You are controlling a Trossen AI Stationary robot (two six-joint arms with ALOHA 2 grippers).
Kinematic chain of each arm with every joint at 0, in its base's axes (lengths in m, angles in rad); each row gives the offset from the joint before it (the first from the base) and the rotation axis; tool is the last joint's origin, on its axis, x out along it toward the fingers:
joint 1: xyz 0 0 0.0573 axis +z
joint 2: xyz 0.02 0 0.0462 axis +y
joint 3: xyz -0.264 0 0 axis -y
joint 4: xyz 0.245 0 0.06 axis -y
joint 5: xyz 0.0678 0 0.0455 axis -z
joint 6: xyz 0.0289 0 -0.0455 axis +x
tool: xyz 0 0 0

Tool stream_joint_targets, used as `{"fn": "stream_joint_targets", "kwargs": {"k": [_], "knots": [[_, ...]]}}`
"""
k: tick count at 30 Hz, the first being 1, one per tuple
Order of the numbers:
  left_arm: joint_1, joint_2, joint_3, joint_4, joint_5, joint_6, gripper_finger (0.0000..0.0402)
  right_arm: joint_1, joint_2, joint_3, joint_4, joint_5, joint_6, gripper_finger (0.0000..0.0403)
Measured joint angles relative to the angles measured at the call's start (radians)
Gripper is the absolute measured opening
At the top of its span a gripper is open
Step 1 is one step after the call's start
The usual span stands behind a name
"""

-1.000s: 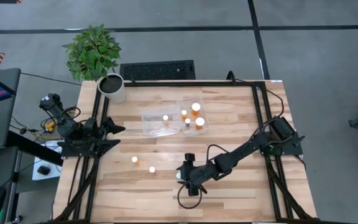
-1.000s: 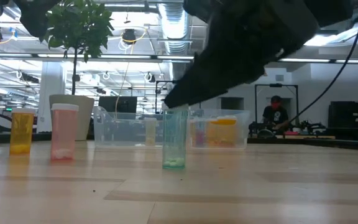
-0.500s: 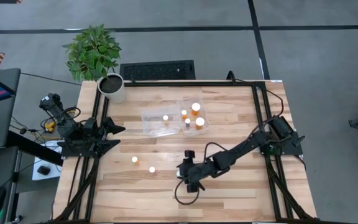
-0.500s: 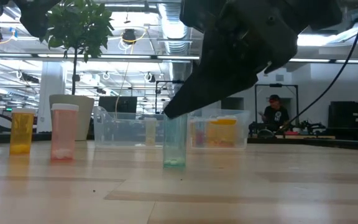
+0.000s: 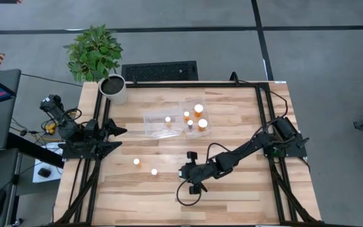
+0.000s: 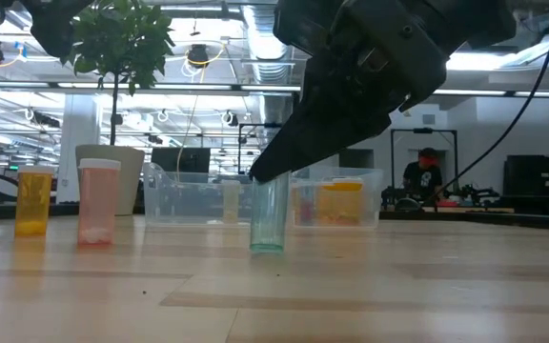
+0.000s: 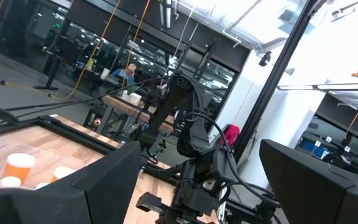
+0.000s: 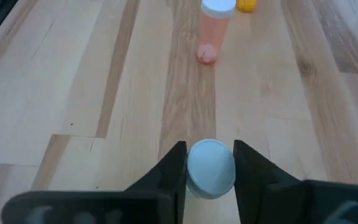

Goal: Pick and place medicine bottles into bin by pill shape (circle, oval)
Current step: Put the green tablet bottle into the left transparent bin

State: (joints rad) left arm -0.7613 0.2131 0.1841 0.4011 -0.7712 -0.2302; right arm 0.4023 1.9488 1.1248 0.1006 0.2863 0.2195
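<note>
Pinching an upright, teal-tinted bottle [image 6: 269,216] at the near middle of the table [image 5: 244,195], right gripper [image 8: 211,169] with a finger [image 8: 174,168] pressed to each side of the round white cap [image 8: 211,167]. Standing on its base, long axis vertical, base apparently touching the wood in the low view. Lifting straight up looks like the safe start, since a sideways pull from a grip at the cap would probably tip it.

Lying up-table from the grip, the clear two-compartment bin [image 5: 152,122], far and a little left of the held bottle. Holding one white-capped bottle [image 5: 167,119] in the left compartment and four [image 5: 198,109] in the right one. Which compartment this bottle belongs in cannot be told, its pills being too small to make out.

Waiting loose on the wood to the left of the grip, two more bottles, a pink one [image 6: 97,202] and a yellow-orange one [image 6: 33,201], both upright and well apart from the bin.

Parked at the table's left edge with fingers spread wide and holding nothing, left gripper [image 5: 113,131], clearly farther from this bottle than the right arm. Standing off the far left corner, a potted plant [image 5: 96,52] in a white pot.
</note>
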Motion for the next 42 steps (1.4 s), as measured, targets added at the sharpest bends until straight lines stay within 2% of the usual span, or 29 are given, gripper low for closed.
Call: {"fn": "stream_joint_targets", "kwargs": {"k": [11,18,26,35,42], "knots": [[0.000,0.000,0.000,0.009,0.000,0.000,0.0322,-0.019,0.002,0.037,-0.049,-0.011,-0.054,0.0111],[0.000,0.000,0.000,0.016,0.000,-0.001,0.0322,-0.083,0.002,0.173,-0.197,-0.053,-0.161,0.0115],[0.000,0.000,0.000,0.016,0.000,-0.001,0.0322,-0.183,-0.016,0.333,-0.335,-0.053,-0.338,0.0117],[0.000,0.000,-0.001,0.028,-0.001,0.000,0.0322,-0.337,-0.100,0.371,-0.287,-0.056,-0.395,0.0118],[0.000,0.000,-0.001,0.028,0.003,0.001,0.0322,-0.444,-0.061,0.373,-0.180,-0.158,-0.366,0.0118]]}}
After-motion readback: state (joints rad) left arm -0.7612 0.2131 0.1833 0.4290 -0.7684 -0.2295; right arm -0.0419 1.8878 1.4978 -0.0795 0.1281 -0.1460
